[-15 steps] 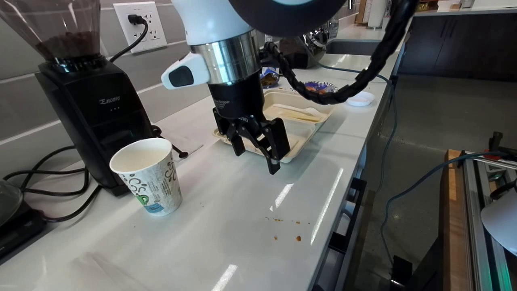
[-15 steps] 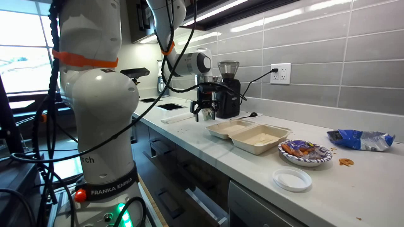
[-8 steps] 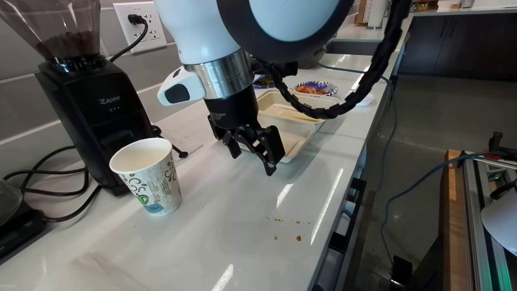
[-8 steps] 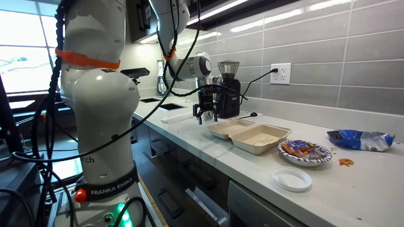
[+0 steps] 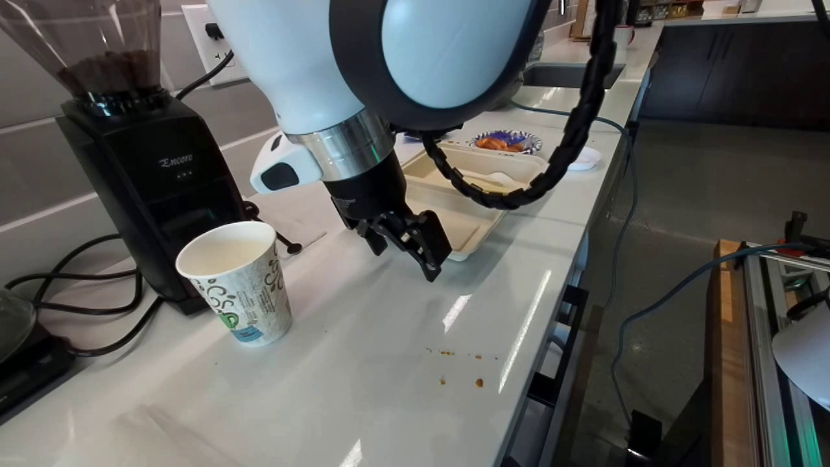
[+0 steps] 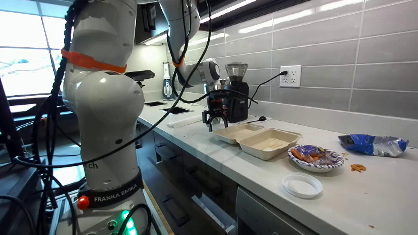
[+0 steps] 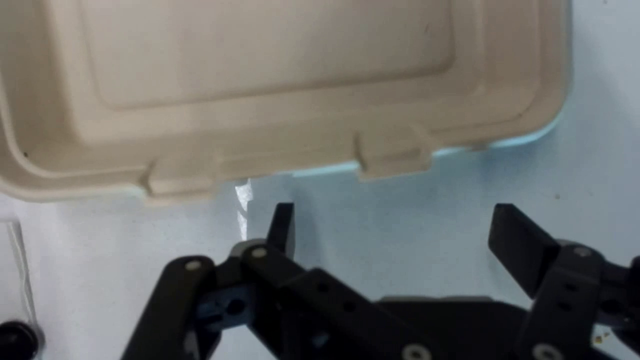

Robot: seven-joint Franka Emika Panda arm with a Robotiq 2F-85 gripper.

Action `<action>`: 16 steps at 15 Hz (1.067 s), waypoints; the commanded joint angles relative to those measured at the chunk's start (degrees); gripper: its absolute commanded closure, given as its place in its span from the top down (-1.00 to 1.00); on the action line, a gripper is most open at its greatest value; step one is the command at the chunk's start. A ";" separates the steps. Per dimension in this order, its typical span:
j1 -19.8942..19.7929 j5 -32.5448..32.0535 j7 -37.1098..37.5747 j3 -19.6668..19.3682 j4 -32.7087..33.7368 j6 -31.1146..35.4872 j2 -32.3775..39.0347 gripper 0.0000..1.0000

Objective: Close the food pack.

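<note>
Food pack point(image 7: 270, 55) — lying open, at 11 o'clock of the gripper point(image 7: 393, 215) in the wrist view. Hazard: fingertips point(image 7: 520, 240) meeting its near rim too high would likely skid the lightweight pack toward 12 o'clock, not fold it. Arm point(image 5: 447, 58): wrist bent over counter point(image 5: 363, 389), gripper down-pointing, slightly tilted — fingers spread, nothing held.

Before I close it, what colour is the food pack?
The food pack is plain beige; it shows best in an exterior view.

On the counter point(image 6: 359, 202), the food pack point(image 6: 254, 141) lies between the cup point(image 5: 249, 295) and the bowl point(image 6: 313, 167).
</note>
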 commanded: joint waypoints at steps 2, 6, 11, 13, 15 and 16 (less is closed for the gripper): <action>0.87 -4.99 3.15 -0.48 3.38 -5.53 2.11 1.00; 0.78 -7.11 3.83 -0.48 4.44 -7.94 2.99 1.00; 0.87 -9.60 4.56 -0.63 4.73 -9.87 2.65 1.00; 0.87 -10.68 5.02 -0.64 4.87 -10.74 2.37 1.00; 0.87 -11.62 5.50 -0.61 5.03 -11.41 2.02 1.00; 0.85 -12.10 5.81 -0.59 5.05 -11.84 1.84 1.00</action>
